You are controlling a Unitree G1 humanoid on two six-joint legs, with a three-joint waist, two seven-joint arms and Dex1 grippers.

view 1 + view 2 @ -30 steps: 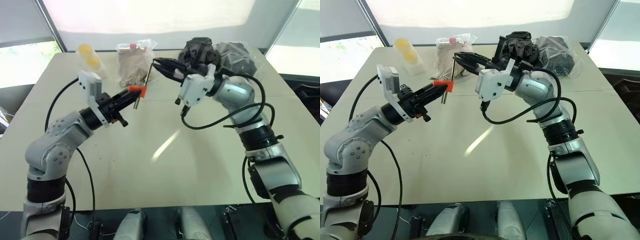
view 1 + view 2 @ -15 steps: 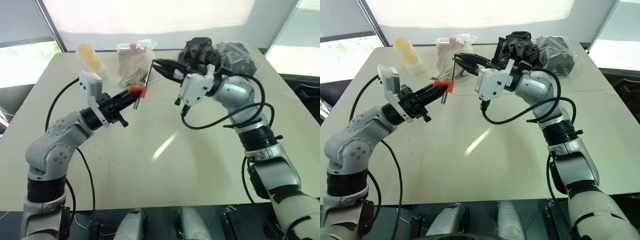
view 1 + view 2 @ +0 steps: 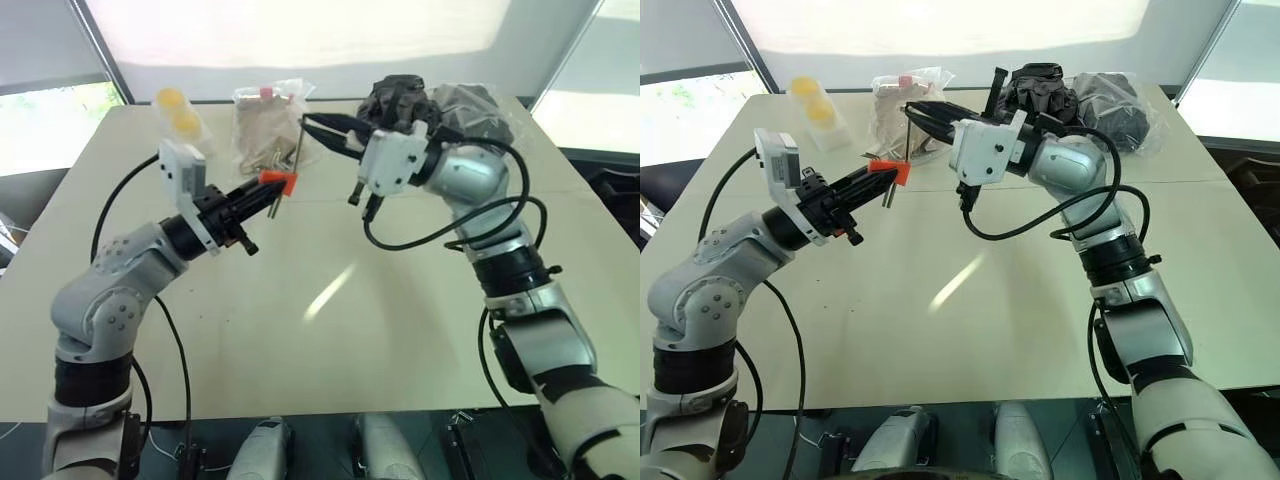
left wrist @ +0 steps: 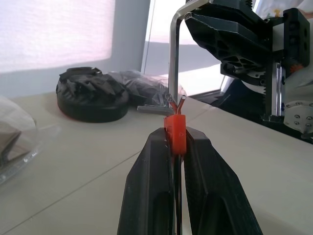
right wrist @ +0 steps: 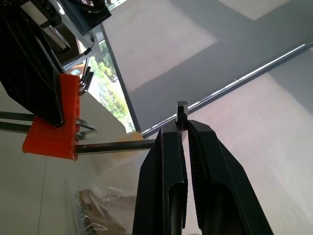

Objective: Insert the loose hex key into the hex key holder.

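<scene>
**A:** Left of centre, the left gripper (image 3: 262,192) is clamped on the hex key holder (image 3: 279,181), raised above the table (image 3: 330,330). Why held that way?

**B:** It looks like a presentation: the orange-red block is lifted clear of the tabletop and faced toward the other arm, its stored keys sticking out, so a slot can be reached from the right.

**A:** And to the right?

**B:** The right gripper (image 3: 312,124) is pinched shut on the loose hex key (image 3: 299,147), gripping it near the bend. The long leg hangs from the fingertips toward the block.

**A:** How close are key and holder?

**B:** In the right wrist view the key's long leg (image 5: 115,145) reaches the side of the block (image 5: 53,117), apparently at or just entering a slot. Whether it is seated, I cannot tell.

**A:** Behind them?

**B:** Far on the table, a clear bag (image 3: 265,125) and dark bundles (image 3: 400,100), well apart from the work.
</scene>
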